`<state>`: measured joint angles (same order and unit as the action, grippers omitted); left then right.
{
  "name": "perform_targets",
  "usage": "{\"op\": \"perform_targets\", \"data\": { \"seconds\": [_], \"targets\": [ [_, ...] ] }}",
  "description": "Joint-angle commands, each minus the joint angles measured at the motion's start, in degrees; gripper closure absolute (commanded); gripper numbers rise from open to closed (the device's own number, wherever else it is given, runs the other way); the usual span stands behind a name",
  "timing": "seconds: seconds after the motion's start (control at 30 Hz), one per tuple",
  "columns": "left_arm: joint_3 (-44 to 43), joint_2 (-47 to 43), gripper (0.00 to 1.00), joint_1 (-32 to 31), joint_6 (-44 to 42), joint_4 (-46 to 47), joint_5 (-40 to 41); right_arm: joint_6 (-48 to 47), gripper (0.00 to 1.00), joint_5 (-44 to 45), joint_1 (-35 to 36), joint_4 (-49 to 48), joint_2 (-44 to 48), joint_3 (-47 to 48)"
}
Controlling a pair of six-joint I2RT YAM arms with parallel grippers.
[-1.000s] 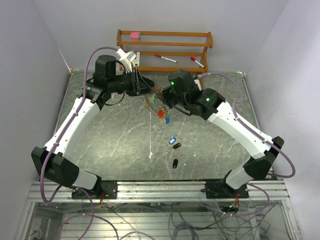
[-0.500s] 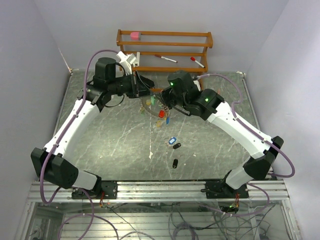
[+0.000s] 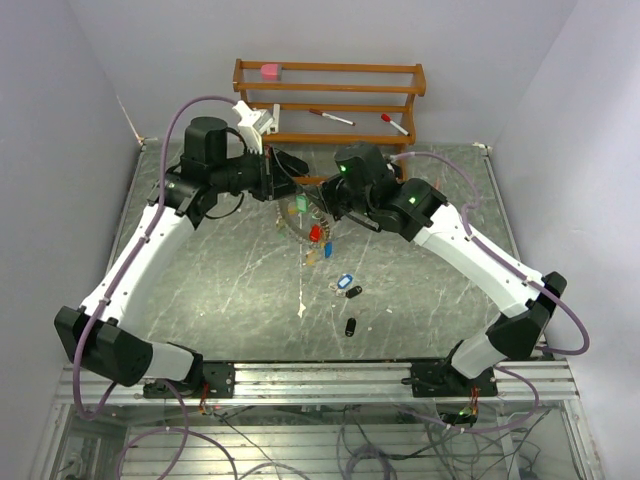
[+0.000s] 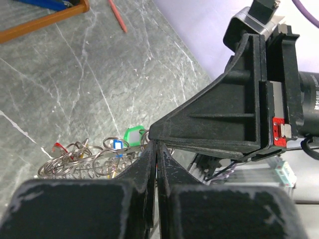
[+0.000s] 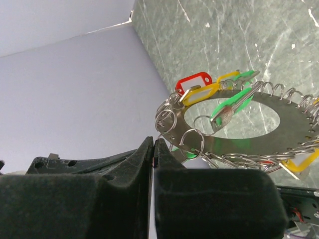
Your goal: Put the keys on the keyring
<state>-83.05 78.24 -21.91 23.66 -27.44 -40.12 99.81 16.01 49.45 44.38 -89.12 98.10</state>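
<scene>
The keyring [image 3: 308,218] hangs above the table between my two grippers, a silvery ring strung with small split rings and red, yellow and green tags. My left gripper [image 3: 292,172] is shut on its rim; in the left wrist view the jaws [image 4: 156,145] close beside a green tag [image 4: 133,134]. My right gripper [image 3: 326,196] is shut on the ring too; its wrist view shows the ring [image 5: 219,144], a red tag [image 5: 194,81] and a green key [image 5: 230,107]. Loose on the table lie a blue key [image 3: 345,281] and two black keys [image 3: 354,292] [image 3: 350,327].
A wooden rack [image 3: 330,68] stands at the back wall with a pink block [image 3: 270,71] and two red-capped pens [image 3: 330,117] [image 3: 393,123]. The rack's edge [image 4: 45,20] and a red pen [image 4: 118,17] show in the left wrist view.
Both grippers have barely moved with the keyring. The dangling tags have swung left and hang lower over the table. The loose keys have not moved.
</scene>
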Motion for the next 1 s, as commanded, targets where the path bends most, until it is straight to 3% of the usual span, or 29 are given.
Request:
{"op": "perform_targets", "data": {
  "seconds": [0.0, 0.37, 0.97],
  "targets": [
    [0.93, -2.93, 0.93, -0.89, -7.02, 0.16, -0.43, 1.77, 1.0, -0.89, -0.23, -3.29, 2.18, -0.22],
    [3.98, -4.48, 0.93, -2.26, -10.77, -0.79, -0.27, 2.38, 1.0, -0.33, -0.2, -6.57, 4.24, -3.11],
    [6.99, -4.1, 0.93, -2.17, -6.96, -0.36, 3.28, 0.71, 1.0, -2.04, -0.36, -11.73, 6.58, -5.96]
  ]
}}
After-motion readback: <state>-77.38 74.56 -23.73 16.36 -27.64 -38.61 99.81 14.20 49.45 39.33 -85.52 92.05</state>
